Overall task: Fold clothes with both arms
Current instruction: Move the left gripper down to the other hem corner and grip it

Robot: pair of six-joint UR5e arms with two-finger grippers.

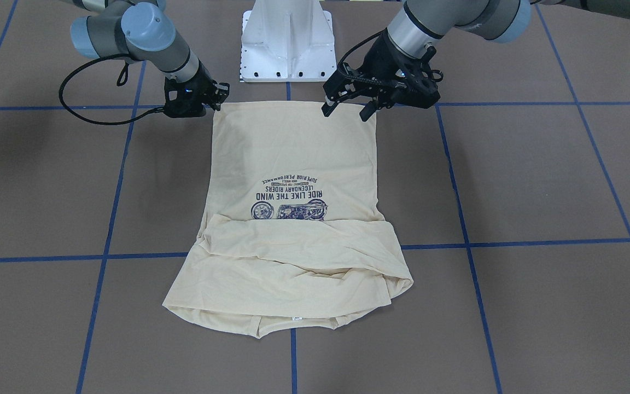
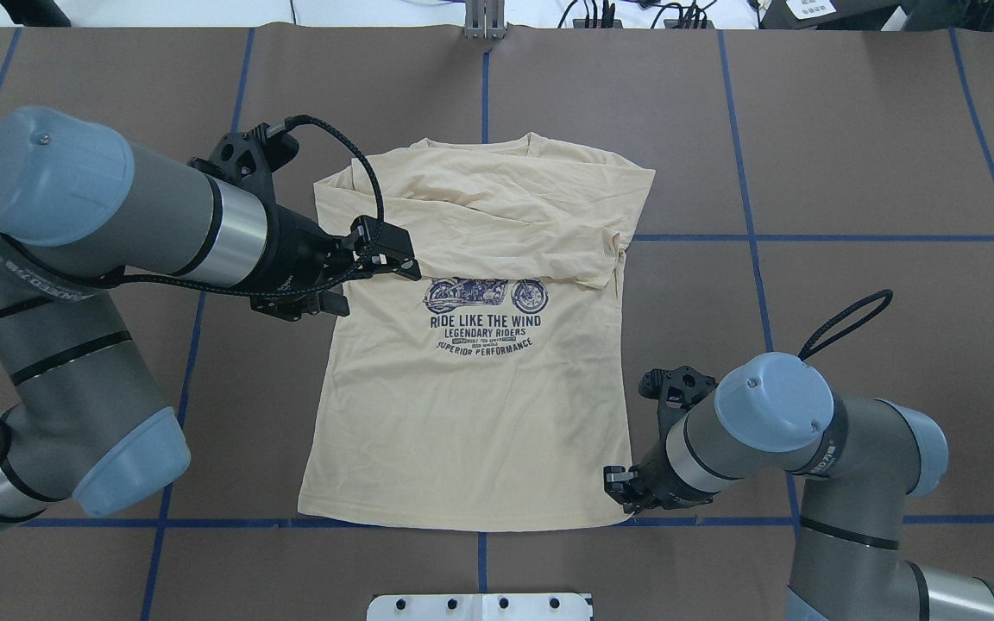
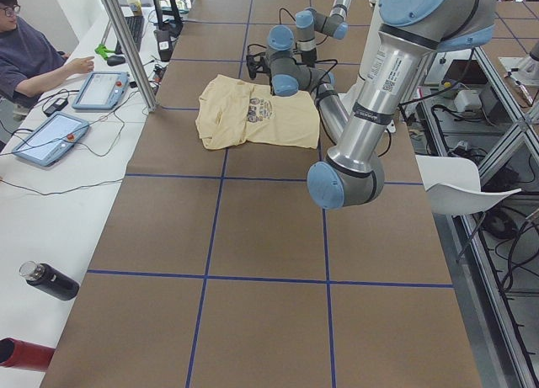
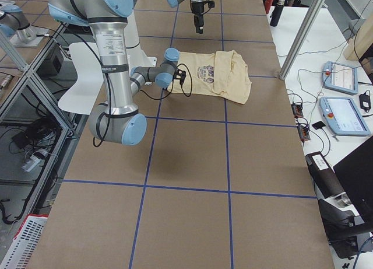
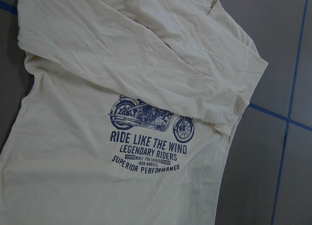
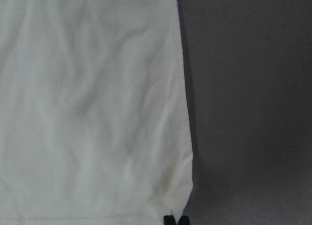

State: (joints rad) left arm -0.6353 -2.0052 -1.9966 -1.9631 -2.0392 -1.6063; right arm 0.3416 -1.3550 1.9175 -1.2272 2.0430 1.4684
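**Shirt** (image 2: 462,414): one, cream. It lies flat on the tabletop (image 2: 851,172), midway along it and a little nearer the operators' edge than the edge at my base. The hem faces that edge and the collar faces the operators' edge. The print (image 2: 487,315) is up and the sleeves (image 2: 506,224) are laid across the chest.

**My right fingers** (image 1: 217,94): low on the tabletop at the hem corner on my right, drawn almost together. I cannot tell whether cloth sits between them.

**My left fingers** (image 1: 346,112): spread wide and holding nothing, high above the shirt on my left side.

**Step in hand, as I judge it:** take both hem corners for a fold toward the collar.

**Method:**
- Bring the left fingers back toward my base and down onto the hem corner on my left.
- Pinch through both layers, as deep in from the edge as on the right.
- Lift the two corners level and together.
- Keep the hem taut but not stretched.
- Carry it toward the operators' edge without dragging the sleeves out of place.
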